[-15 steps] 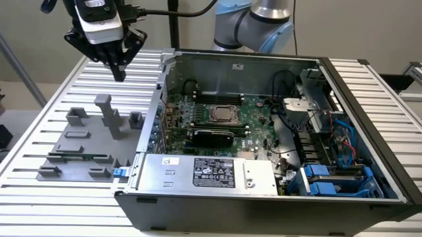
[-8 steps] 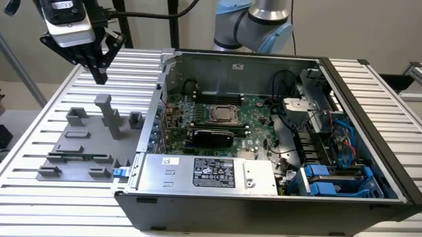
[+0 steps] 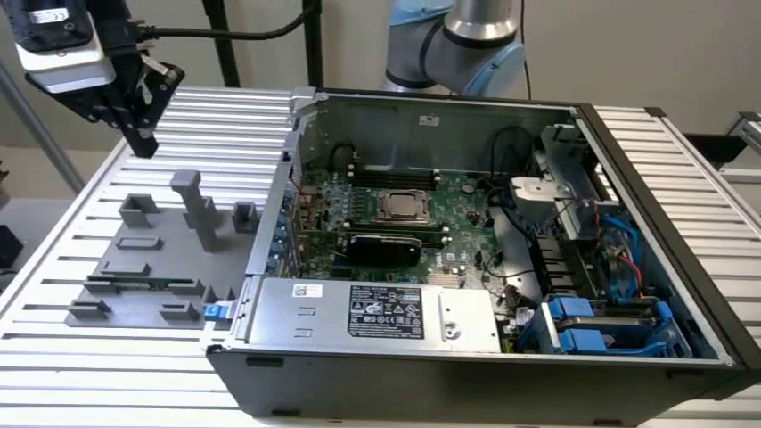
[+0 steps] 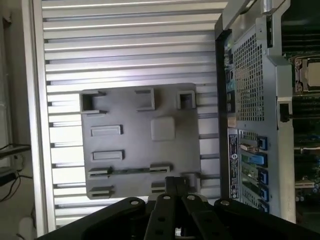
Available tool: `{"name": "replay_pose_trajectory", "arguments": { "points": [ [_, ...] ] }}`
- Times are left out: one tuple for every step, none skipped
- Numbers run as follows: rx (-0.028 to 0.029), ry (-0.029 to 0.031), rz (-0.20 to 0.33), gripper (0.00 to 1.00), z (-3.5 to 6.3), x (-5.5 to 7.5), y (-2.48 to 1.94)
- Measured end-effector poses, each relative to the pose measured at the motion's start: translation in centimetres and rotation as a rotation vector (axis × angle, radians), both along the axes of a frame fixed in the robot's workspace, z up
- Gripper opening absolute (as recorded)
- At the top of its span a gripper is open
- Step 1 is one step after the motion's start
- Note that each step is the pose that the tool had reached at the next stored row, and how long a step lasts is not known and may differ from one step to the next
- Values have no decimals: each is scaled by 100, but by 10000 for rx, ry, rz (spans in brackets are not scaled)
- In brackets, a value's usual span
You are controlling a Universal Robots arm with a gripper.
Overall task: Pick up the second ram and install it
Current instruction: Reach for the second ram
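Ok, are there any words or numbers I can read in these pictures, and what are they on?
No text can be read in either view.
The black label on the power supply: print too small to read.
The white sticker on the power supply: blurred.
The rear label on the computer case: too small to read.

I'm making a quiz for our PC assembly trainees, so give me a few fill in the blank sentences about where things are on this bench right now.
1. The second ram stands on the grey holder plate, to the exterior view's ___ of the computer case.
2. The case's side is ___, exposing the motherboard.
3. The gripper hangs over the slatted ___, outside the case.
Missing words: left; open; table.
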State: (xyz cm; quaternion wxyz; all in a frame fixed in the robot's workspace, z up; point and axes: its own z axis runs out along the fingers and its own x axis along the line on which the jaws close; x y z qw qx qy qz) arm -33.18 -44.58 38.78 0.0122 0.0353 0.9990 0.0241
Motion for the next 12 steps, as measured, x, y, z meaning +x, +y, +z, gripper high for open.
{"name": "replay_pose_trajectory", "arguments": {
  "points": [
    [-1, 1, 0, 0, -11, -45, -4],
    [0, 0, 0, 0, -25, -90, -6],
    [1, 0, -1, 0, -39, -135, -8],
    [0, 0, -1, 0, -52, -180, -11],
    [0, 0, -1, 0, -66, -229, -13],
    [1, -1, -1, 0, -81, -274, -15],
    [0, 0, 0, 0, -96, -319, -16],
    [0, 1, 0, 0, -112, -364, -17],
    [0, 0, -1, 0, -128, -409, -18],
    [1, -1, -1, 0, -144, -454, -19],
    [1, 0, -1, 0, -158, -499, -21],
    [1, 0, -1, 0, -171, -544, -23]
  ]
}}
